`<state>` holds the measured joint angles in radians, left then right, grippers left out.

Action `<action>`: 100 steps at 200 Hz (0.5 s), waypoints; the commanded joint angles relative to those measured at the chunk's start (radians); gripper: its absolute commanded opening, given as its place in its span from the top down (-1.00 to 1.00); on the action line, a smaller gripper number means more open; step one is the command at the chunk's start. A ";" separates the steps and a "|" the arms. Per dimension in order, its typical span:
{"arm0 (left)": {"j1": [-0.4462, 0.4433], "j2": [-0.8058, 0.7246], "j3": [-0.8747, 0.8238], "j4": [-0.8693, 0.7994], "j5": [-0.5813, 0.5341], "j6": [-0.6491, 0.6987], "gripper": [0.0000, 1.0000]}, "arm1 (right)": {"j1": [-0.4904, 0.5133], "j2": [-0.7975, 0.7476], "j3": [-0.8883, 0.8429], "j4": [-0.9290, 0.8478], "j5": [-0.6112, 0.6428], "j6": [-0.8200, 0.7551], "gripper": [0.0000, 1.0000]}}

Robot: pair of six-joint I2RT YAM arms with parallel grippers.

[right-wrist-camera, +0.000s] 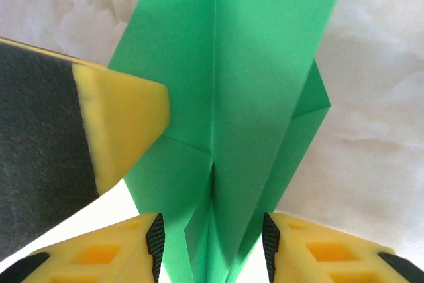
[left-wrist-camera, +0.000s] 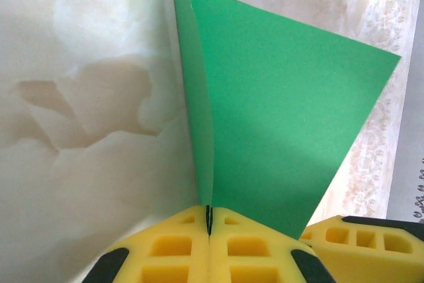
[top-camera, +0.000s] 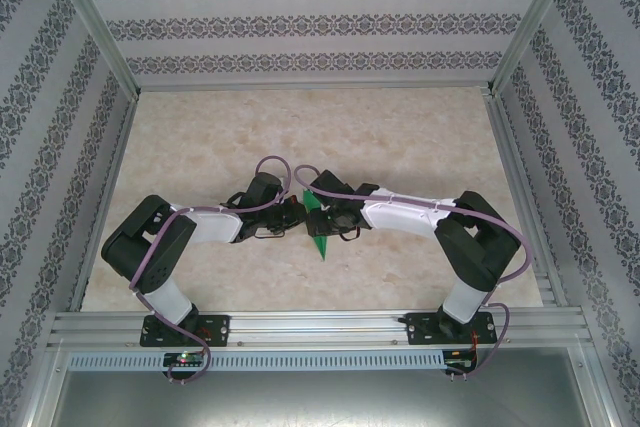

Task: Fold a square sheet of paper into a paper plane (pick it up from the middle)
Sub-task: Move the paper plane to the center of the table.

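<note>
The left gripper is pinching the slim, pointed, bright green paper plane between fully closed yellow jaws, over the middle of the beige marbled tabletop. The right gripper is straddling its centre crease with jaws half apart; I cannot tell whether they are pressing.

A beige marbled counter spans the middle of the frame. Walls papered in grey floral stripes rise along the top and both sides. Silver aluminium rails cross the bottom, with a perforated strip just beneath them.
</note>
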<state>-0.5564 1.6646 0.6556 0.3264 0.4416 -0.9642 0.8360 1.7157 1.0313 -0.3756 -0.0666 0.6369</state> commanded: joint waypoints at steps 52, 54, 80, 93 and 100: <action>-0.004 -0.003 -0.016 0.032 0.003 0.015 1.00 | 0.009 0.020 0.055 -0.034 0.093 -0.023 -0.10; -0.004 -0.002 -0.015 0.032 0.003 0.015 1.00 | 0.008 0.020 0.054 -0.034 0.096 -0.024 -0.11; -0.004 -0.002 -0.015 0.032 0.002 0.014 1.00 | 0.006 0.022 0.055 -0.028 0.088 -0.039 -0.13; -0.004 -0.001 -0.014 0.033 0.003 0.015 1.00 | 0.007 0.039 0.063 -0.028 0.056 -0.042 -0.13; -0.004 -0.001 -0.014 0.031 0.003 0.015 1.00 | 0.005 0.048 0.067 -0.029 0.039 -0.042 -0.13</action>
<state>-0.5545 1.6646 0.6518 0.3290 0.4339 -0.9642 0.8360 1.7313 1.0622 -0.4026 -0.0154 0.6147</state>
